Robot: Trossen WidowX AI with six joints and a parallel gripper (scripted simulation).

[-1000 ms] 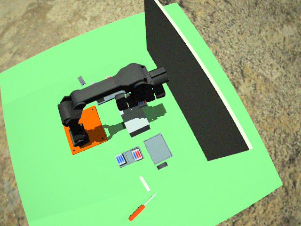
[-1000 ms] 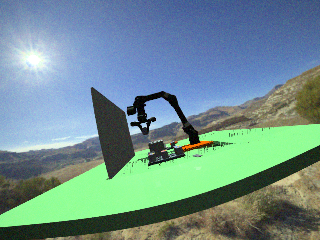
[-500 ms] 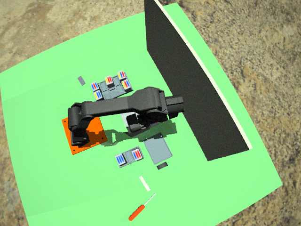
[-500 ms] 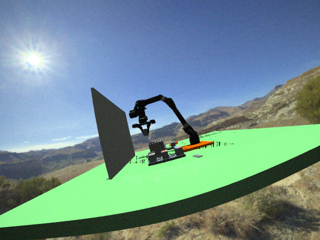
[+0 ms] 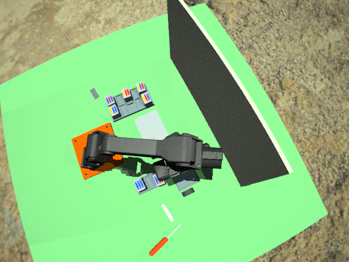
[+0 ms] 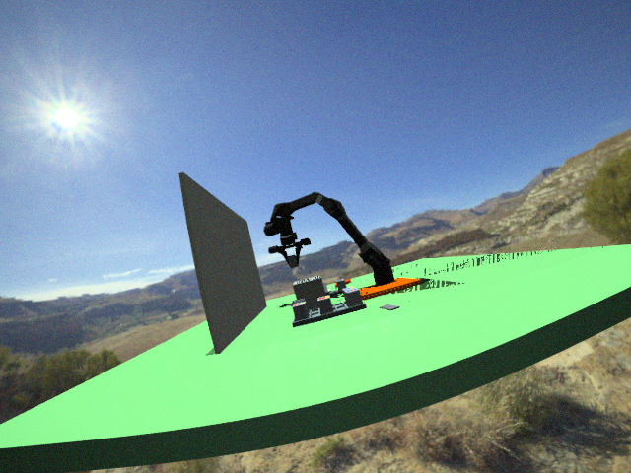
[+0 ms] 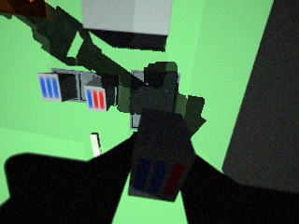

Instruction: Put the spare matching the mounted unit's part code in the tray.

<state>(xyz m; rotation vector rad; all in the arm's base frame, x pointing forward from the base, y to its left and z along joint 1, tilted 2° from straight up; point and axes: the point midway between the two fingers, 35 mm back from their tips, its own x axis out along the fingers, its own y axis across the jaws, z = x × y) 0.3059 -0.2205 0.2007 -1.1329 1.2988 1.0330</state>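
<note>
The jaws are clamped on the blue-blue-red spare [image 7: 159, 161], carried high above the tabletop [image 5: 70, 197] so it passes over the tray [image 5: 188, 178].

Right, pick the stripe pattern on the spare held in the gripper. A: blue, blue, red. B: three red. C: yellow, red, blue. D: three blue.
A: in the wrist view the spare clamped in the gripper shows two blue stripes and then one red stripe on its end label.
</note>
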